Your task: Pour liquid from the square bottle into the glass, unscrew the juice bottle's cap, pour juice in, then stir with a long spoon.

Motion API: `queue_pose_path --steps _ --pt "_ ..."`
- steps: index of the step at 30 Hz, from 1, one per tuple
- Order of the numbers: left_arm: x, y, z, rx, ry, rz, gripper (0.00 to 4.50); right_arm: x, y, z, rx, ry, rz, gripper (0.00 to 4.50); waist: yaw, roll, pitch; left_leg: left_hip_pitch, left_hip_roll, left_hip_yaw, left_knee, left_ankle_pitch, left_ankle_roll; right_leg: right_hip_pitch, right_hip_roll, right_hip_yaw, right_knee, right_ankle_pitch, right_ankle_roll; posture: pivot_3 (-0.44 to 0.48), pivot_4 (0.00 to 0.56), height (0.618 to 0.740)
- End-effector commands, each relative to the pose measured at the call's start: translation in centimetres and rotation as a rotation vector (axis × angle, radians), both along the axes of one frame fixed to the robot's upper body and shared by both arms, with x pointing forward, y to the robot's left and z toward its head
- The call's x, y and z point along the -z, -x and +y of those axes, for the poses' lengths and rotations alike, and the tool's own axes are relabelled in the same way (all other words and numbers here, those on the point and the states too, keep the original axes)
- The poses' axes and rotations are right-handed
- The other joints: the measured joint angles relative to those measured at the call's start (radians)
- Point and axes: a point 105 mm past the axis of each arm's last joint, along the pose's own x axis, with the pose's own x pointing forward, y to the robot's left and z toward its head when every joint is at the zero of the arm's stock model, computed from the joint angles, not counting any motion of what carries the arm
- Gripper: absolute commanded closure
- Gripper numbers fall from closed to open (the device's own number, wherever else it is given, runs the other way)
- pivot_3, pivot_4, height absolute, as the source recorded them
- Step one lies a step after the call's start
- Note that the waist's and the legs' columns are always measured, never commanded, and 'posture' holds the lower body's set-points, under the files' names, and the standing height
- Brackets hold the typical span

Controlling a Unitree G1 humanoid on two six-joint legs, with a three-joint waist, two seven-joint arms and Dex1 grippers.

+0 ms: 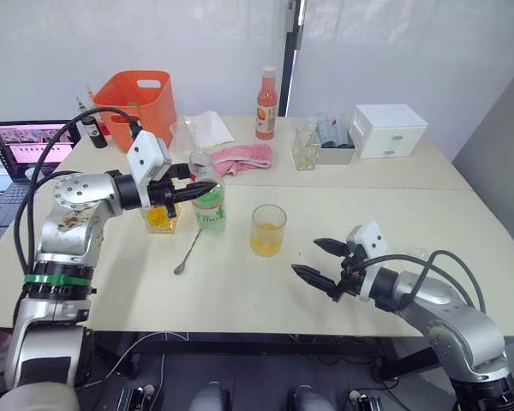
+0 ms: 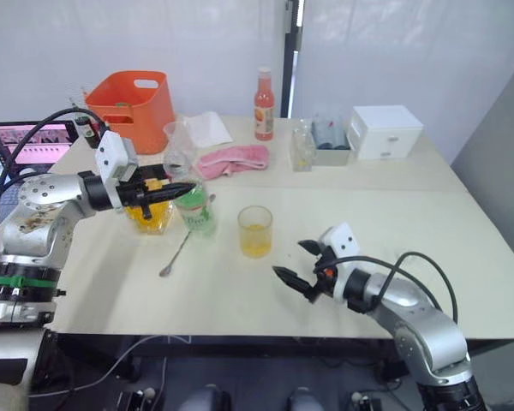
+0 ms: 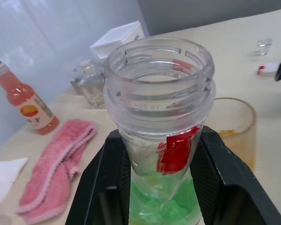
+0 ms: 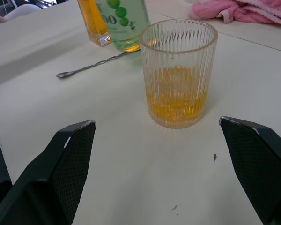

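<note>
- The left pincer (image 1: 201, 187) is clamped around the neck of the juice bottle (image 1: 210, 205), which stands upright on the counter (image 1: 240, 282) with its threaded mouth open and the cap off.
- Just beside it, on its left, the square bottle (image 1: 161, 216) sits squat and heavy-looking, thick clear glass over yellow-orange liquid; it is best gripped across its flat sides.
- The juice bottle is thin, light plastic with a green-and-white label, likely to flex under pressure, so the stiff ribbed neck is the sound place to hold it.
- The long spoon (image 1: 188, 251) lies flat on the counter in front of the bottles, a slim, hard silver stem that may prove slippery and awkward to pinch off the surface.
- The glass (image 1: 268, 229), a fluted clear tumbler and breakable, stands near the counter's middle with a shallow layer of orange liquid (image 4: 177, 104).
- The right pincer (image 1: 322, 259) hovers with jaws spread wide and empty, facing the glass.
- The cap (image 3: 268, 69), white with red, rests on the counter well apart from the bottle.
</note>
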Motion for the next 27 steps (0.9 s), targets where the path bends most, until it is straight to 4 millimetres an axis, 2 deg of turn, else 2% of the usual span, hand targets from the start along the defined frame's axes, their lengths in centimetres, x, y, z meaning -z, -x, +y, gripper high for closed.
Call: queue_pose_path --steps 1,5,10,22,27 --pt "-1.5 -0.9 -1.2 0.008 -0.027 -0.159 3.10 -2.2 0.1 0.1 0.007 -0.038 -0.098 0.03 0.002 0.000 0.000 0.000 0.000 0.000 0.000 0.000 0.000 0.000 0.000 0.000 0.000 0.000 0.000 0.000 0.150 0.715" --pt "-1.5 -2.5 -2.9 0.005 -0.040 -0.262 3.10 -2.9 0.1 0.0 0.034 -0.049 -0.148 0.03 0.003 0.000 0.000 -0.002 -0.001 0.000 0.001 0.000 0.000 -0.001 -0.001 -0.001 0.000 0.001 0.001 0.000 0.150 0.715" --pt "-0.8 -3.4 -5.5 0.039 -0.112 -0.379 3.10 -3.3 0.4 0.2 0.054 -0.076 -0.176 0.03 0.002 -0.001 0.000 -0.003 -0.001 -0.001 0.001 0.000 0.000 -0.001 -0.001 -0.001 0.000 0.001 0.001 0.000 0.150 0.715" --pt "1.3 -3.9 -7.6 0.033 -0.242 -0.541 3.10 -3.0 1.3 1.1 0.049 -0.116 -0.168 0.03 0.000 -0.001 0.000 -0.004 -0.002 -0.001 0.001 0.000 0.000 -0.002 -0.001 -0.001 0.000 0.001 0.001 0.000 0.150 0.715" --pt "1.7 -3.7 -8.4 0.041 -0.346 -0.674 3.10 -3.0 1.4 1.2 0.051 -0.119 -0.163 0.03 0.003 -0.001 0.000 -0.004 -0.003 -0.001 0.001 0.000 0.000 -0.002 -0.003 -0.002 0.000 0.001 0.002 0.000 0.150 0.715"
